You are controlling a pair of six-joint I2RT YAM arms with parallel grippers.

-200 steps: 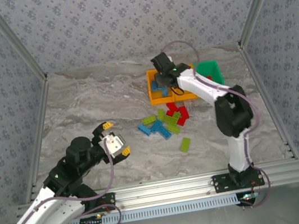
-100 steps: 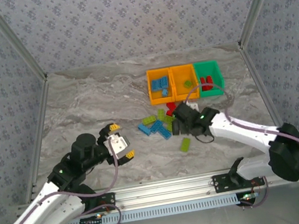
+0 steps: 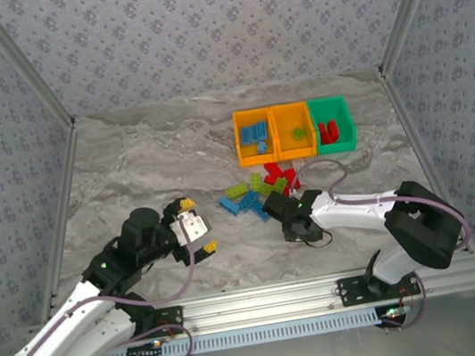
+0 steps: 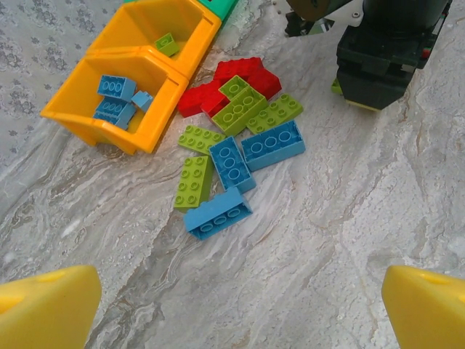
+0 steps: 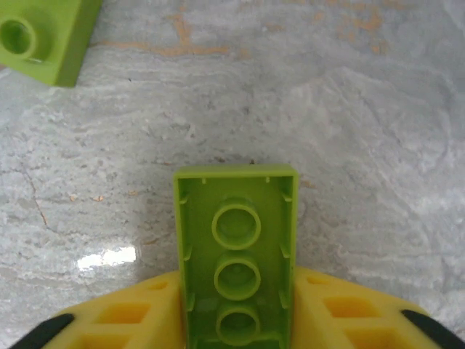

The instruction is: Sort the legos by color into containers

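Right, the right hand [image 3: 298,223] has pinched shut on a lime brick [image 5: 236,254], underside showing, just beside the loose legos [image 3: 262,190] on the tabletop [image 3: 154,164]; it's probably bound for the middle orange bin [image 3: 289,106], while the left hand [image 3: 196,226] hangs wide open and empty

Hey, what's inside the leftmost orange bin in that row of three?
A few blue legos lie heaped in the leftmost orange bin, with no other colour showing. Whatever sits under that heap, and the floor behind its near wall in the left wrist view, is covered.
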